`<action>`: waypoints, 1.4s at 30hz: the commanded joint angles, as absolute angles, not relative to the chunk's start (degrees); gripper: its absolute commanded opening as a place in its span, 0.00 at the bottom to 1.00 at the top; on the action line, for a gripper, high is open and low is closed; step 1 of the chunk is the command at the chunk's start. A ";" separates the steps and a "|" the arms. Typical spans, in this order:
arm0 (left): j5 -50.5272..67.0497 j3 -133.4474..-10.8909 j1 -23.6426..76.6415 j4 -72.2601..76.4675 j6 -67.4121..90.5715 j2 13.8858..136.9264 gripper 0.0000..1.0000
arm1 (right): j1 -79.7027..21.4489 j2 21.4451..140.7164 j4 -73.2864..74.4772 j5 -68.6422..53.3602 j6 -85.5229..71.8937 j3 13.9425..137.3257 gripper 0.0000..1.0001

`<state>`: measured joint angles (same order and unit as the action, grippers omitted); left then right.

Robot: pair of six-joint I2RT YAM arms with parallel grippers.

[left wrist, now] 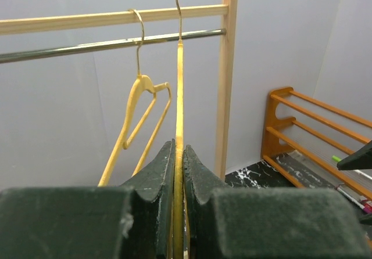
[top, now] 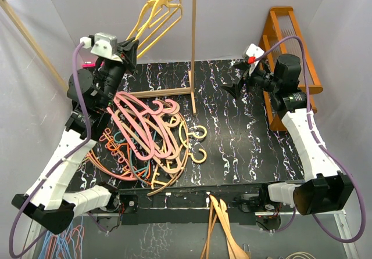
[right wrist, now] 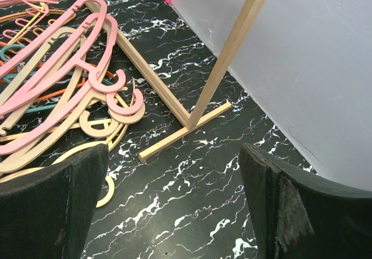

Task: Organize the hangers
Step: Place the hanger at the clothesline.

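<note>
So, near side: a pile of pink, tan and orange plastic hangers [top: 145, 137] lay on the black marbled table [top: 244, 148]. The right gripper [right wrist: 173, 154] hung spread and empty. The left gripper [left wrist: 179, 150] pinched a thin yellow hanger [left wrist: 179, 85], its hook up by the metal rail [left wrist: 87, 45]. Probably best to lower it straight, clear of the hung yellow hanger [left wrist: 136, 111].

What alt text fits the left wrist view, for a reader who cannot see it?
The left fingers are shut on a yellow hanger seen edge-on, its hook reaching above the metal rail of a wooden rack. A second yellow hanger hangs from that rail, and an orange slatted rack stands at the right.
</note>
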<state>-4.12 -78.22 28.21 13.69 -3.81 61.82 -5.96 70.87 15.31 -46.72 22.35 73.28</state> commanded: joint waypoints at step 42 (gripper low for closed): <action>-14.51 -85.14 29.59 -29.51 2.57 59.41 0.97 | -5.01 73.35 21.84 -45.48 23.03 75.57 0.98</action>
